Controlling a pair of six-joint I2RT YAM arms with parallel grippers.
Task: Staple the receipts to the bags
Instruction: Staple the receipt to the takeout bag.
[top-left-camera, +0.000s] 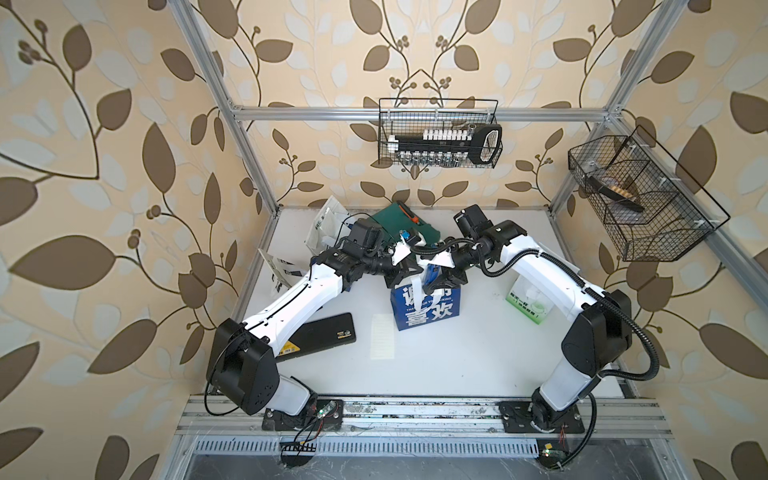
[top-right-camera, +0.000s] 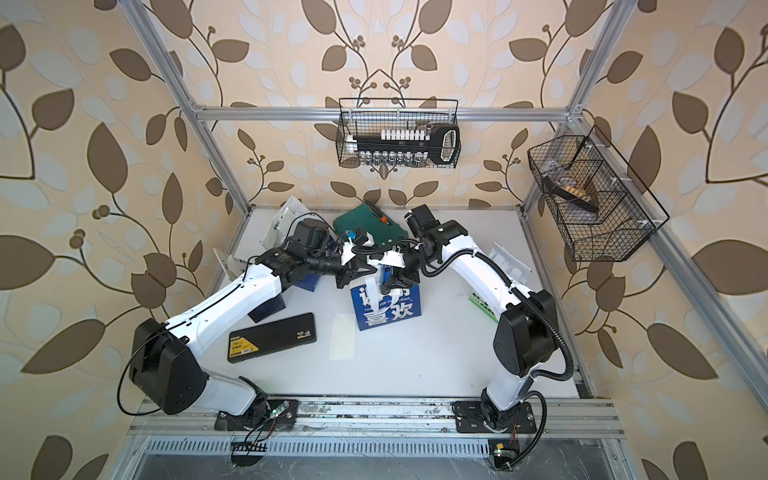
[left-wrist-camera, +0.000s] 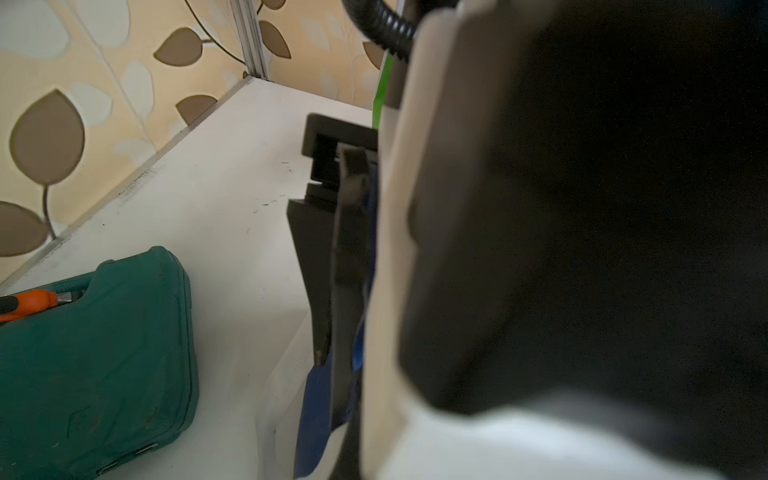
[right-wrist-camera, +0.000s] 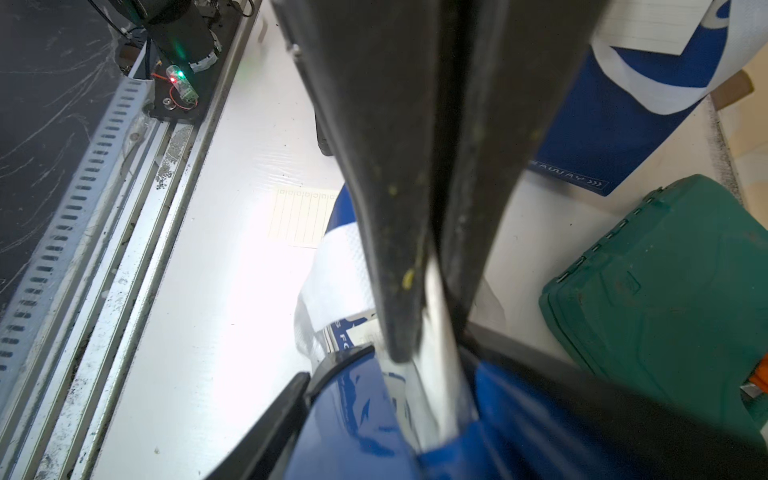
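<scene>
Two grippers meet over the rim of the blue bag (top-left-camera: 426, 309), which stands near the middle of the table (top-left-camera: 457, 365).
Left gripper (top-left-camera: 409, 272) is clenched on a pale strip at the bag's top; right gripper (right-wrist-camera: 424, 332) has the blue stapler between its jaws, but a real grasp cannot be told. One receipt (top-left-camera: 382, 336) lies flat just beside the bag. For a good staple, the paper should likely sit flush on the rim, held steady, before pressing.

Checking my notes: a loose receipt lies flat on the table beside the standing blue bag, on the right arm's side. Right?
Wrong side. The receipt lies flat on the table beside the standing blue bag on the left arm's side, as both top views show.
</scene>
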